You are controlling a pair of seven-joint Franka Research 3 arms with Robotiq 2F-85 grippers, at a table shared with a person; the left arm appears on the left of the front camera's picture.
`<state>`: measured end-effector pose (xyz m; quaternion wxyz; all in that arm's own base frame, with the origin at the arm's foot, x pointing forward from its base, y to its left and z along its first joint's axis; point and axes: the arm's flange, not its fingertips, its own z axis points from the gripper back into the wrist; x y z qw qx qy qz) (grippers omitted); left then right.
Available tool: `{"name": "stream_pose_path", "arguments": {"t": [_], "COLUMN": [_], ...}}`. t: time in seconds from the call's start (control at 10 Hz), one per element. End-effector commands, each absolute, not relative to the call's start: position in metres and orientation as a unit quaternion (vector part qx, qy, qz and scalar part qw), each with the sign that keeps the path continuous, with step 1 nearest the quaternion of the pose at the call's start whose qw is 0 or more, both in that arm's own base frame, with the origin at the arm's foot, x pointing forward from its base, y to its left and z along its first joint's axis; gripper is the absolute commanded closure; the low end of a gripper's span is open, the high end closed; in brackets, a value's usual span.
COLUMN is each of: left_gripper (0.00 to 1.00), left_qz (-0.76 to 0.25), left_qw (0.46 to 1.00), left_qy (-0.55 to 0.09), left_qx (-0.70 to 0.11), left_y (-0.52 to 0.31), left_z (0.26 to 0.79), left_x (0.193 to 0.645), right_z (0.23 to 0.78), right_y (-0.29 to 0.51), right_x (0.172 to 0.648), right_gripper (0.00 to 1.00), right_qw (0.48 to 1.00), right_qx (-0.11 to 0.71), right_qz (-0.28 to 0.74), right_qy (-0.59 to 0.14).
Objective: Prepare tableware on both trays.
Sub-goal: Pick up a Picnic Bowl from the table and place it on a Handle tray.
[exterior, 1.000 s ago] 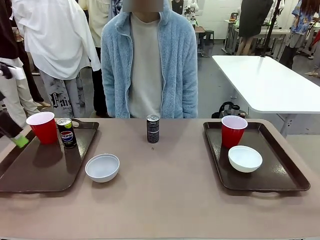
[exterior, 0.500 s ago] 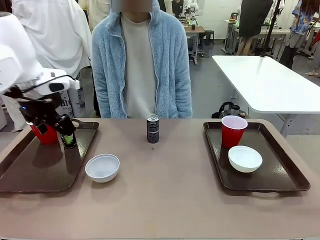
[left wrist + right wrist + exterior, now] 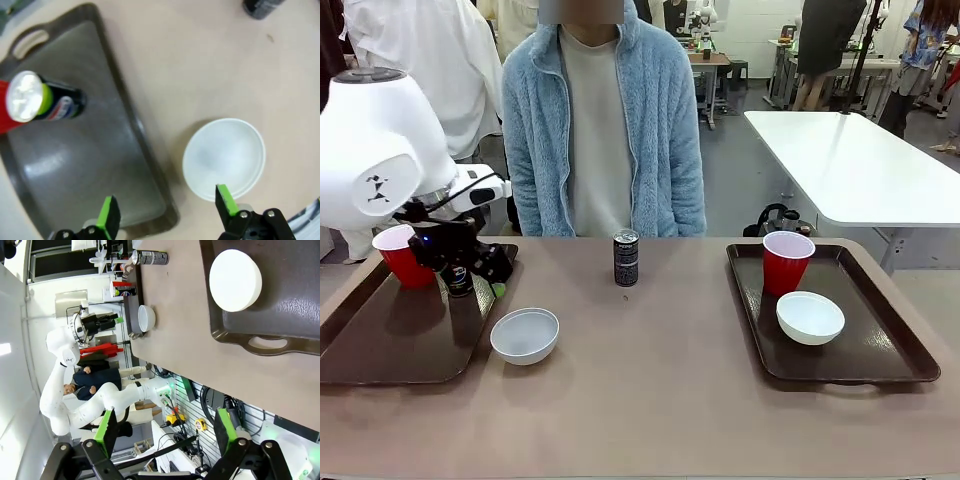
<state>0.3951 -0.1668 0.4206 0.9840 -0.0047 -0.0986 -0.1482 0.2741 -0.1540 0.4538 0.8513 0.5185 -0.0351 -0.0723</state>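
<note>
The left can (image 3: 55, 102) has a silver top with a bright green rim and a red-and-blue mark on its dark side, too smeared in the left wrist view to read. From the front it is mostly hidden behind the left pincer (image 3: 167, 212). That pincer hangs with its jaws wide apart and nothing between them, one green pad above the left tray (image 3: 100, 150) and the other above the edge of the left bowl (image 3: 224, 157).

The left bowl is round, smooth and white, and sits on the tan surface (image 3: 670, 400) just outside the tray's raised rim. The left red cup (image 3: 400, 255) stands at the tray's far end, partly covered by the arm.

The middle can (image 3: 626, 258) stands upright on the surface between the trays; its pale print is too small to read.

The right tray (image 3: 880, 350) is glossy dark brown with rounded corners. It holds the right red cup (image 3: 787, 262), white inside, and the right bowl (image 3: 810, 317) just in front of it.

The right pincer (image 3: 165, 430) is open and empty, well back from that tray's handle cut-out. A person in a pale blue fleece jacket (image 3: 605, 120) stands at the far edge.
</note>
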Motion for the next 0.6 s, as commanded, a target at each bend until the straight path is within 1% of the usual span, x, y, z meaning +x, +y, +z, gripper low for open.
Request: {"name": "stream_pose_path", "arguments": {"t": [0.0,0.3,0.5], "left_gripper": [0.0,0.0,0.0], "left_qz": [-0.14,-0.149,-0.14], "left_qw": [0.984,0.984,0.984], "left_qy": [-0.106,-0.099,-0.107], "left_qx": [0.006,-0.004,-0.031], "left_y": [-0.16,-0.166,-0.194], "left_z": [0.427,0.421,0.387], "left_x": [0.395,0.395,0.406], "right_z": [0.455,0.455,0.455], "right_y": [-0.153,-0.153,-0.153], "right_x": [0.274,0.274,0.274], "right_gripper": [0.0,0.0,0.0], "right_qw": [0.845,0.845,0.845], "right_qx": [0.529,0.529,0.529], "right_qz": [-0.069,-0.069,-0.069], "right_qy": [-0.041,-0.041,-0.041]}}
